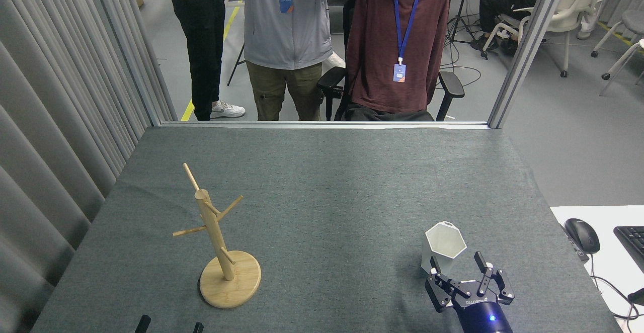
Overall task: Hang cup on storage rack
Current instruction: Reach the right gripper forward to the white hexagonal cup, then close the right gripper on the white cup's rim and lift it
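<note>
we are at the very start of the job: the white matte hexagonal faceted cup (444, 250) stands upright on the grey felt-covered surface (327, 182), towards its near right corner, and nothing has lifted it yet. our right tool (457, 270) sits just on the near side of the cup, its black fingers (435, 265) spread wide apart and holding nothing; the left finger stands close against the cup's lower wall, though we cannot tell whether it touches. the light wooden mug tree with a round disc base, upright post and thin angled pegs (217, 237) stands well apart from the cup, towards the near left corner, and every peg is bare. of our left tool (168, 326) only two dark tips show at the near edge, so we cannot tell how it stands. we judge that the whole task is left: closing on the cup, carrying it across the surface to the rack, and slipping it over a peg. the small rim tab is not clear to us from here.
</note>
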`<act>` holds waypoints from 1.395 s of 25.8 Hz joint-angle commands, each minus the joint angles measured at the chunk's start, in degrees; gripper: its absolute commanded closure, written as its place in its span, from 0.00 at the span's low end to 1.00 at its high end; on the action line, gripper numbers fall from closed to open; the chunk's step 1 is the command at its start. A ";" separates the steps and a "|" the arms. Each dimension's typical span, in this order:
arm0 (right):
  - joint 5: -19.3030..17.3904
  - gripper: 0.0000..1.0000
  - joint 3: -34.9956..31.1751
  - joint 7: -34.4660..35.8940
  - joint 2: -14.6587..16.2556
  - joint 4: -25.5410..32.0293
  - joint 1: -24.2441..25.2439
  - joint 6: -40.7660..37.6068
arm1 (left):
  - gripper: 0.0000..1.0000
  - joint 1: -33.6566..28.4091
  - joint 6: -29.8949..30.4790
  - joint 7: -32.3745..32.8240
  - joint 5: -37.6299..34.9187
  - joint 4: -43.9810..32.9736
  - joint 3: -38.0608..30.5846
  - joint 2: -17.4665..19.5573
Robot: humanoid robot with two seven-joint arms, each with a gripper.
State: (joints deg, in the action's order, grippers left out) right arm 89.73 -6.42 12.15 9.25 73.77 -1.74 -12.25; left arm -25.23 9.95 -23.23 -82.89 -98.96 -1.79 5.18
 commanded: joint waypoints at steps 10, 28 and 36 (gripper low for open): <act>0.01 0.02 0.70 0.33 -0.02 -4.16 -3.88 0.03 | 0.00 0.00 -0.02 -0.06 0.01 0.09 -0.24 -0.08; -0.08 0.02 2.11 0.59 0.06 -12.34 -9.77 0.39 | 0.00 0.09 0.07 -0.06 0.18 0.35 -0.32 -0.17; 0.01 0.02 2.20 0.68 -0.02 -15.15 -10.91 0.56 | 0.00 0.09 0.07 -0.06 0.18 0.35 -0.32 -0.17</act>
State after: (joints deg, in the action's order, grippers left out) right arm 89.66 -4.28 12.78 9.24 59.59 -12.13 -11.74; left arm -25.14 10.01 -23.32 -82.71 -98.61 -2.11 5.01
